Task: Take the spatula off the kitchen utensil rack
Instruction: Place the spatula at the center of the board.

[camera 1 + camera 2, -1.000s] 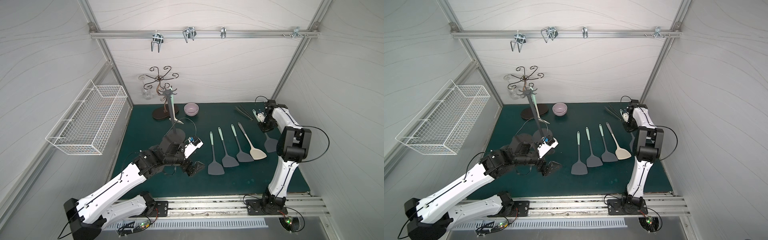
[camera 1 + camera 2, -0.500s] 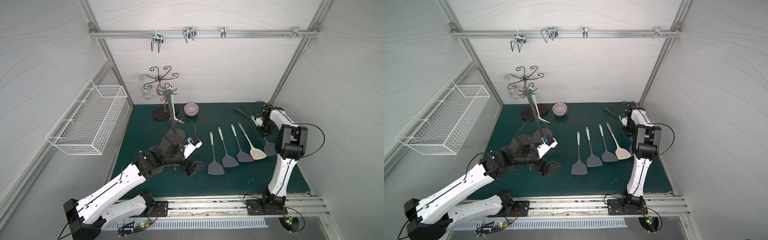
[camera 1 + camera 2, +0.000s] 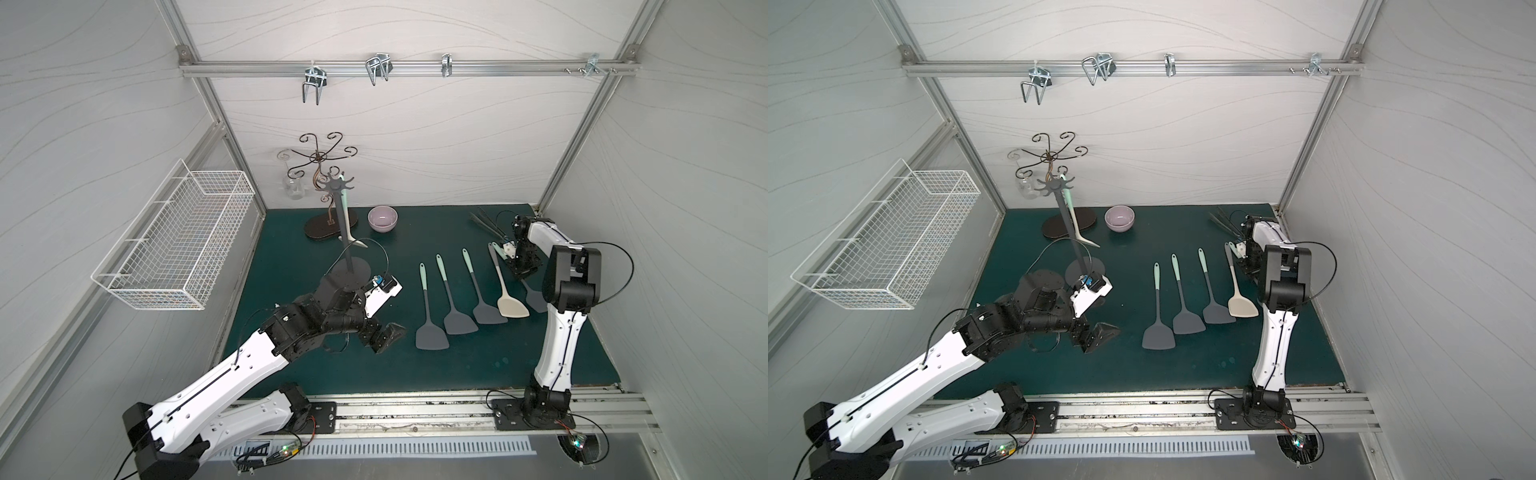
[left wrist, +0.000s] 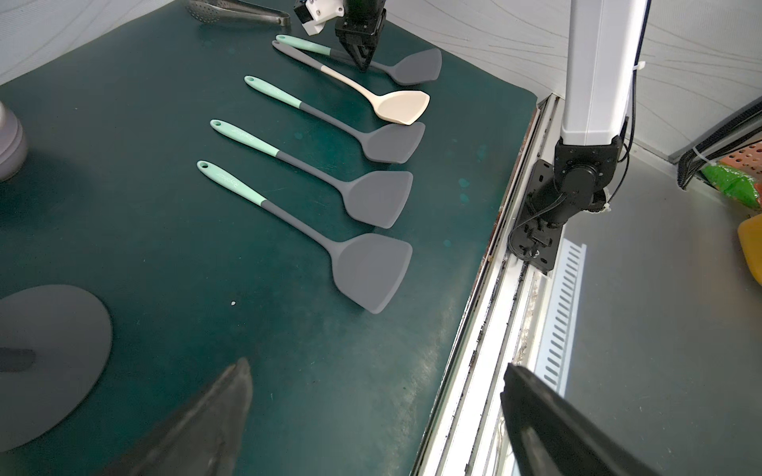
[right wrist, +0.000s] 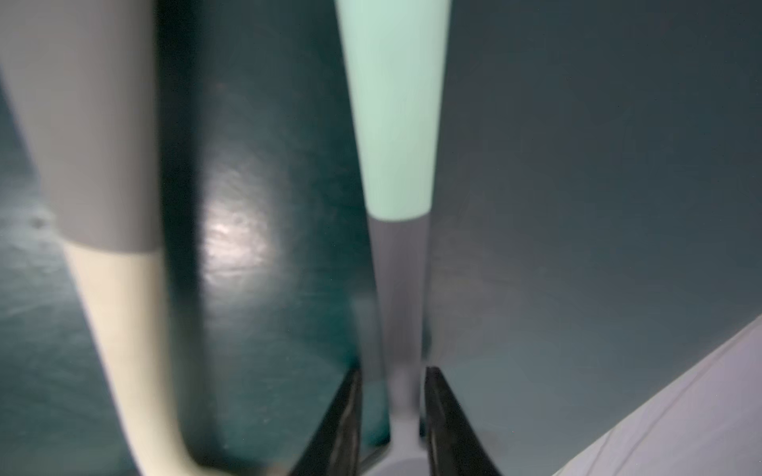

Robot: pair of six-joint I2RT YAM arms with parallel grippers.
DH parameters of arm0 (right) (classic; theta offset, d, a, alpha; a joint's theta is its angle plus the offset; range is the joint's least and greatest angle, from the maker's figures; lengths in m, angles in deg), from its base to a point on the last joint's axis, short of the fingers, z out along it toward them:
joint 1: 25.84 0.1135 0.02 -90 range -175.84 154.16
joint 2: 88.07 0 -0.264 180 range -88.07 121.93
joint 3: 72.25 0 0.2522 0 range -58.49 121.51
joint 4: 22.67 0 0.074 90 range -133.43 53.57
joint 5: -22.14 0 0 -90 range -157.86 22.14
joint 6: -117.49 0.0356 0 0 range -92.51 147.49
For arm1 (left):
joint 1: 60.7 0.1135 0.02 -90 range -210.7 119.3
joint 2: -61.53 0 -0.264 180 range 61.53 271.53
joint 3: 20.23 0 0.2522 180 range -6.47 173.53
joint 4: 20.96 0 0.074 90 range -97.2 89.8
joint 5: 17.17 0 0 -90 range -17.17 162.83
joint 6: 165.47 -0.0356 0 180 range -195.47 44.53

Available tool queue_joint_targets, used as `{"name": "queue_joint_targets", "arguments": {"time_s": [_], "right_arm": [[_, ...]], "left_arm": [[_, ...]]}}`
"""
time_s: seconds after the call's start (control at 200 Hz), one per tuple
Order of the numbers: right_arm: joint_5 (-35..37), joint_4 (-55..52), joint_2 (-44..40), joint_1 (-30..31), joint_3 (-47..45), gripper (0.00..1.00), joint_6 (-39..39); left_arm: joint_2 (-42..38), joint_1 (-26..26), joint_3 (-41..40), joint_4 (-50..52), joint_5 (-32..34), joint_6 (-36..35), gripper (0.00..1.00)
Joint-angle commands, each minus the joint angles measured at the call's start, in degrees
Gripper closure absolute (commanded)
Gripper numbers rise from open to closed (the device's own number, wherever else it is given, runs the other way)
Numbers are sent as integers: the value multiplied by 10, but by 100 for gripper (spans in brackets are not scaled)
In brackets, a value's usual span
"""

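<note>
1. The counter (image 3: 457, 365) is a dark green mat, and most things stand or lie on it.
2. The rack (image 3: 353, 275) stands upright at the back left. Its round base is just beside my left wrist.
3. Three grey spatulas (image 3: 451, 299) with mint handles lie side by side mid-counter, heads toward my bases. A cream spatula (image 3: 505, 286) lies to their right, its head against the nearest grey head.
4. A fifth spatula (image 4: 412, 68), grey-headed, lies farthest right. In both top views my right arm partly hides it.
5. The hanging spatula (image 3: 1074, 216) is on a peg of the rack's hub, with the mint end up and the pale head down beside the pole, clear of the counter.
6. My left tool (image 3: 384, 338) is wide and holds nothing. It hovers over the counter between the rack's base and the nearest grey spatula.
7. My right tool (image 4: 363, 62) points down at the fifth spatula's shaft. It is narrow, with its fingers (image 5: 338, 424) on either side of the shaft and a sliver of mat showing between, so it does not clamp.
</note>
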Motion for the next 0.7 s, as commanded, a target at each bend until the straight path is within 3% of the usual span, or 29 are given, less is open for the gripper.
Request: {"name": "queue_joint_targets", "arguments": {"time_s": [0.0, 0.245, 0.365, 0.525, 0.695], "right_arm": [[-11, -41, -14, 5, 22, 68, 18], [-3, -55, -73, 5, 23, 63, 59], [-16, -70, -126, 7, 28, 63, 88], [-36, -60, -224, 33, 17, 63, 114], [-43, 17, -344, 150, -40, 63, 129]], "left_arm": [[-8, -2, 0, -25, 3, -9, 1], [-17, -2, -6, -29, 14, -10, 1], [-26, -2, -4, -28, 52, -12, 0], [-51, -2, 19, -27, 206, 21, 1], [-81, 5, 64, -10, 358, 78, 1]]}}
